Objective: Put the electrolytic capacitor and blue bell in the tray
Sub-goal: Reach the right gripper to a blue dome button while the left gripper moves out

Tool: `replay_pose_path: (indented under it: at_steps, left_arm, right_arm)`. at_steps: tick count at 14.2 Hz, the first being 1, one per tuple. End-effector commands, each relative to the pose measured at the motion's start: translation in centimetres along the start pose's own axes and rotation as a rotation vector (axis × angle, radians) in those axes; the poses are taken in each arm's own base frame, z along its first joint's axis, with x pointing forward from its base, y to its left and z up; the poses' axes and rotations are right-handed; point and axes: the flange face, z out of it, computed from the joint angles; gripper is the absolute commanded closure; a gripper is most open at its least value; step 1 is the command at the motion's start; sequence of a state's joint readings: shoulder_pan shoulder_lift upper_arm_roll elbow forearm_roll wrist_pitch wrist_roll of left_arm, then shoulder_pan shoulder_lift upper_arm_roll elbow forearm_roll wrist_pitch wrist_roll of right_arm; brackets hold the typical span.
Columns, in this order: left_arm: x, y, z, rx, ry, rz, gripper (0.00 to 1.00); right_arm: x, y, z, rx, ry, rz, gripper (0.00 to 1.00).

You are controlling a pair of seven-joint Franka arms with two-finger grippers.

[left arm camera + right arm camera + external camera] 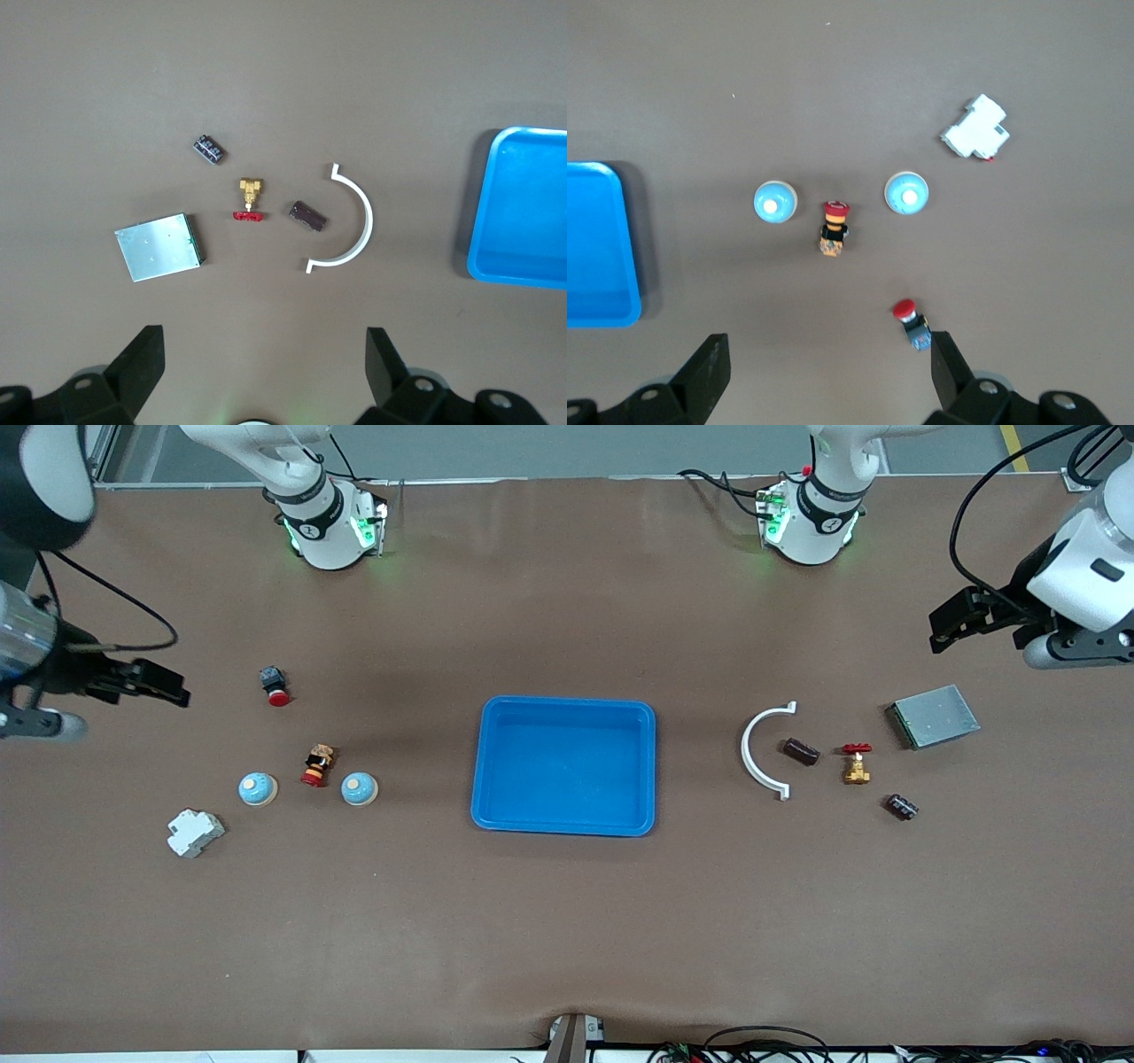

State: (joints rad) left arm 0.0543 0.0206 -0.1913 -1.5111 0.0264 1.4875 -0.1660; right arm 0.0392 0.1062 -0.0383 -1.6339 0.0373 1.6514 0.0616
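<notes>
The shallow bright-blue rectangular plastic tray point(567, 707) with its raised rim lies at the middle of the brown bench, with nothing in it. Toward the left arm's end lie two small dark cylinders, probably electrolytic capacitors: the brown capacitor point(801, 751) just inside a white plastic half-ring point(760, 755), and the black capacitor point(902, 807) closer to the bench's front edge. Between them stands a brass valve with a red handle point(857, 763); a flat grey metal box point(932, 716) lies nearer the bench end. Toward the right arm's end, two pale-blue domed bells point(258, 788) point(359, 788) flank a small red-capped orange switch point(317, 765). A red-topped push button point(275, 685) and a white breaker block point(195, 833) lie nearby. The left gripper point(943, 625) hangs over the bench's end above the grey box, jaws spread wide and holding nothing. The right gripper point(168, 686) hangs over the other end, likewise wide apart and free of any load.
</notes>
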Motion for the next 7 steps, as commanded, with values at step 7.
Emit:
replay_pose_path:
  at_steps: [7]
  left_arm:
    - [2.0, -2.3, 3.9, 0.024, -0.041, -0.185, 0.00]
  right_arm:
    - [5.7, -3.7, 10.3, 0.041, -0.035, 0.011, 0.00]
